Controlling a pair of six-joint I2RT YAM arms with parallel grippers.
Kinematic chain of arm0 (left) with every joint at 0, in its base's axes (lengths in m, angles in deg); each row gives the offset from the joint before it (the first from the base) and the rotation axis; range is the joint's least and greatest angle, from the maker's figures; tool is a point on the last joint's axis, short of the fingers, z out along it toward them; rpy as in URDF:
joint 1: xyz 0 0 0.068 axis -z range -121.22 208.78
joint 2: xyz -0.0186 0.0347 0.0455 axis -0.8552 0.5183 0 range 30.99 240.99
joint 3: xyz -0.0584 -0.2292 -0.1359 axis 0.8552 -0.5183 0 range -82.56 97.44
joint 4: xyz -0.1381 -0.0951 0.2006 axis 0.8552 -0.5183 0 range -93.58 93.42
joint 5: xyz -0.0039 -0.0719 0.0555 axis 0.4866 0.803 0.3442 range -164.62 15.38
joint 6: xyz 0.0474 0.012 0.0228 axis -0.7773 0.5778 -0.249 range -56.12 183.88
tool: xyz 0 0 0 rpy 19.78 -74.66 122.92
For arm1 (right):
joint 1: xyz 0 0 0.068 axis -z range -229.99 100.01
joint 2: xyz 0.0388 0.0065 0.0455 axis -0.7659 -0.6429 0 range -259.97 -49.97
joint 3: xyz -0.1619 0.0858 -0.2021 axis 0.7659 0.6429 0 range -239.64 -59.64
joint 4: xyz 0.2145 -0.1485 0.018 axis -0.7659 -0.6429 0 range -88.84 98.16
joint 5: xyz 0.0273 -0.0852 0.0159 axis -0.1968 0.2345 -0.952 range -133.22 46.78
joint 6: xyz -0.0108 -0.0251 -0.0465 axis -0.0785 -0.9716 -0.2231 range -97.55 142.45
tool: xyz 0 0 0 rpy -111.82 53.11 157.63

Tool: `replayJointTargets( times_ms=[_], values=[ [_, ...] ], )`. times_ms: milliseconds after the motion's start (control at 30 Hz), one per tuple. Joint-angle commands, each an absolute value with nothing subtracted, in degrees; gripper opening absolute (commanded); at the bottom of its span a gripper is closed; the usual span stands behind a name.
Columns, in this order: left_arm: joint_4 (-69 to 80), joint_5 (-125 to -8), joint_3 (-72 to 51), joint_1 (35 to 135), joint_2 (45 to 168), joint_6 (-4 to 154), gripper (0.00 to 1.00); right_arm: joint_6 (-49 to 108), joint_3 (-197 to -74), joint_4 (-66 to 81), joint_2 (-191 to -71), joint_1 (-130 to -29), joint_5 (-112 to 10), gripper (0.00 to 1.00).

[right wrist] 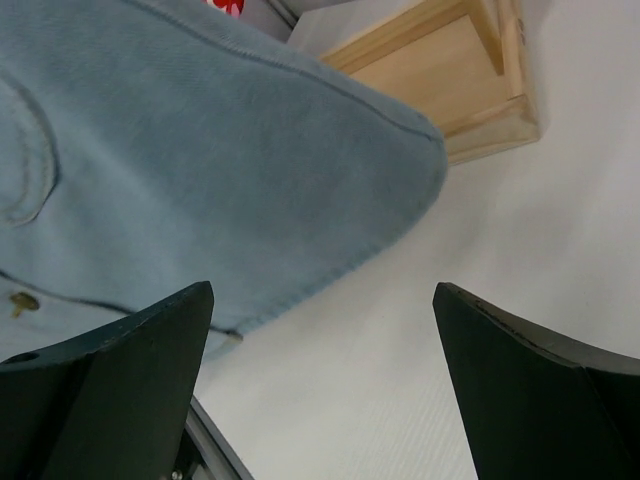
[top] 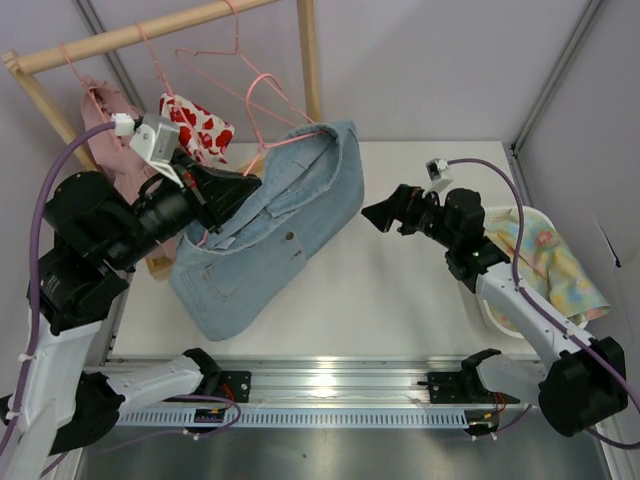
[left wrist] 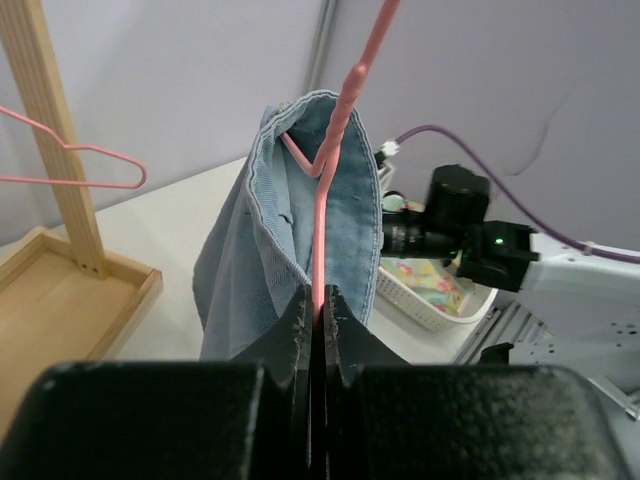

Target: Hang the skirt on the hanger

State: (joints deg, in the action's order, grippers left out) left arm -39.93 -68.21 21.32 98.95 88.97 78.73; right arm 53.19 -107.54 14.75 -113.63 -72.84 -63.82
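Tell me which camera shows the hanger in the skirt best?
Left wrist: the hanger runs up the middle, pinched by the left gripper, its wire inside the skirt. The top view shows only bits of wire at the skirt; the right wrist shows none.

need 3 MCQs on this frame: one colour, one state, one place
1. What colour is the hanger carrying the denim skirt?
A) white B) pink C) black
2. How is the right gripper?
A) shut on the skirt B) shut on the hanger C) open, gripping nothing
3. Where is the white basket in the top view?
A) right of the right gripper B) left of the skirt C) on top of the skirt

Answers:
1 B: the wire pinched in the left gripper is pink.
2 C: its fingers stand wide apart in the wrist view.
3 A: it sits by the right arm, at the far right.
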Motion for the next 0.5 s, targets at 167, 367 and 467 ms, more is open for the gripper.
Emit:
replayJointTargets(
  times_ms=[167,367,467],
  values=[
    [-30.0,-64.3,21.7,99.1,86.3,82.8,0.0,56.6,-106.2,33.6,-119.0,-73.0,-68.7,0.99],
    [-29.2,-62.6,21.4,99.1,86.7,83.7,0.0,58.9,-105.5,41.3,-122.5,-73.6,-68.5,0.99],
    [-29.1,-62.8,21.1,99.0,86.5,83.9,0.0,58.7,-105.4,44.4,-123.4,-74.4,-68.6,0.95]
  ],
)
